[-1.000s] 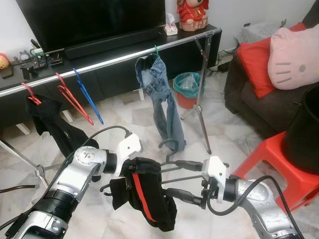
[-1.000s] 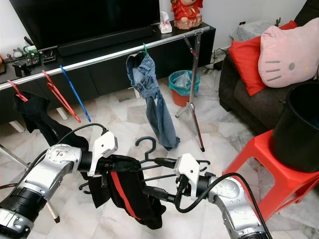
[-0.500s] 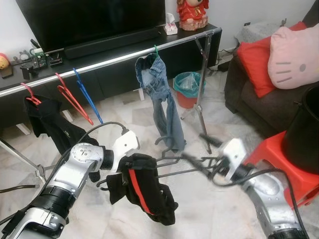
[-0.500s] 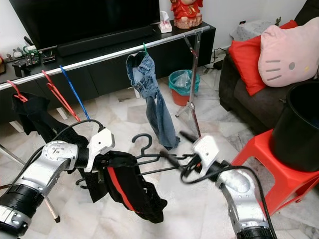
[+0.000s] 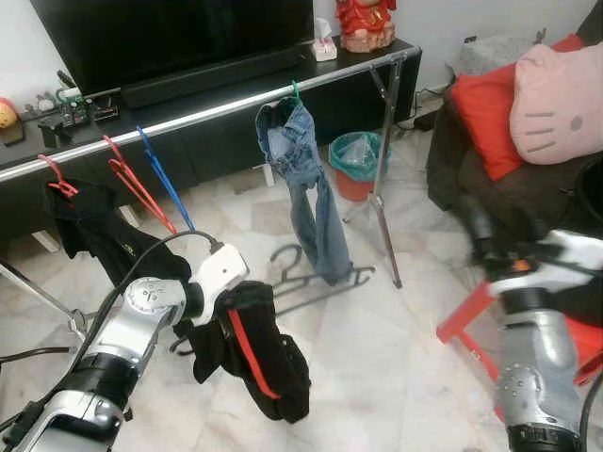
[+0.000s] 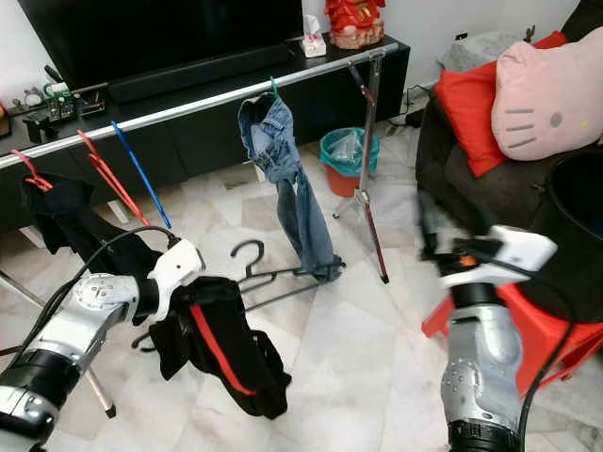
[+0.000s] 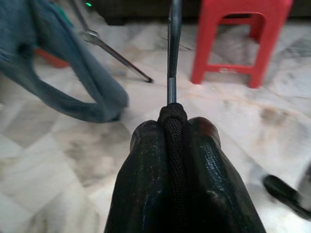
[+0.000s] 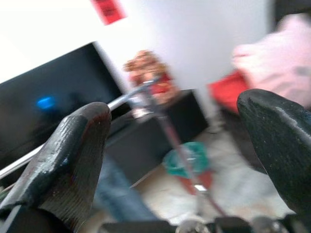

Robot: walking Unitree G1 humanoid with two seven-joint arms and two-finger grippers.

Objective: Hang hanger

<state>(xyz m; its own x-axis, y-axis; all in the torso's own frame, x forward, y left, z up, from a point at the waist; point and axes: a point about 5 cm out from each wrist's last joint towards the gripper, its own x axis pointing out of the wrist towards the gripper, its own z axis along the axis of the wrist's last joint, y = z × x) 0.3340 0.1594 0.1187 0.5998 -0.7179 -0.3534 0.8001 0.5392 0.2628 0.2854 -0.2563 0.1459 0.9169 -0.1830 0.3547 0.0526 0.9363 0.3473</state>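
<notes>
A dark wire hanger (image 5: pixel 316 281) draped with a black red-striped garment (image 5: pixel 252 348) juts level above the floor.

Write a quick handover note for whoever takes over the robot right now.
Left claw: shut on the hanger, black garment draped over it, held low in front of the rail.
Right claw: open, empty, raised at the right by the red stool.
Done: garment on the hanger.
Left: hook the hanger on the rail, perhaps between the blue hanger and the jeans.
</notes>
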